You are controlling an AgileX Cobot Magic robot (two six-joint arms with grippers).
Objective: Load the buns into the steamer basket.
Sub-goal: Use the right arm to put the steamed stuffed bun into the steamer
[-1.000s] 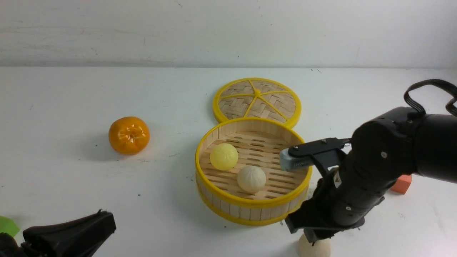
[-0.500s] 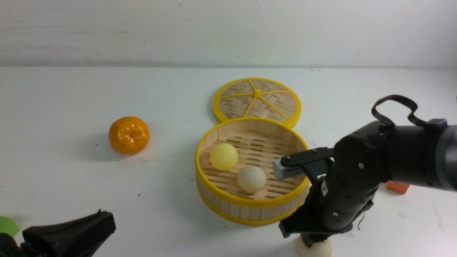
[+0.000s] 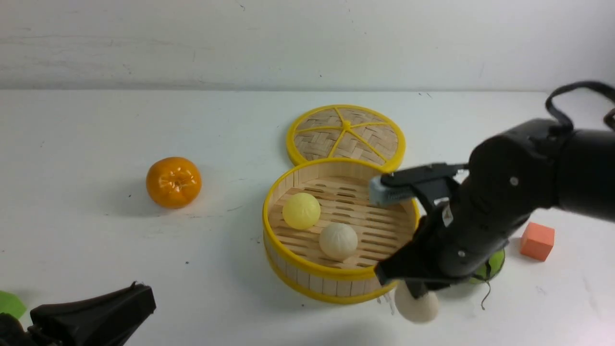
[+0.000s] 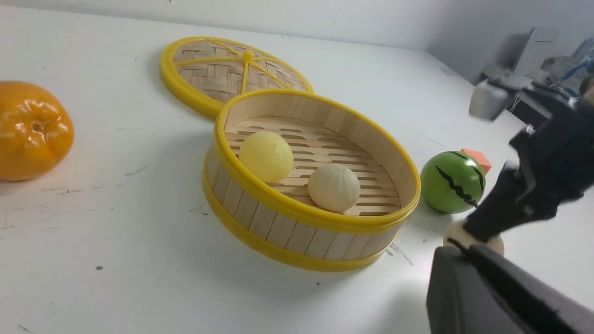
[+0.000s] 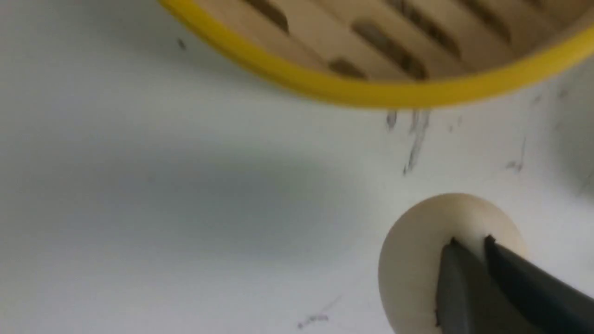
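The right pincer (image 3: 416, 292) is clamped on a cream-white bun (image 3: 417, 310) above the surface (image 3: 96, 250), beside the steamer basket (image 3: 331, 278). The basket holds a yellow bun (image 3: 301, 210) and a second white bun (image 3: 338, 240). The left pincer (image 3: 137, 302) is together

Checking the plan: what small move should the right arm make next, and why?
Likely lift the third bun up and over the rim of the steamer basket. The right gripper is shut on it, low, just outside that rim; the yellow bun and other white bun already lie inside.
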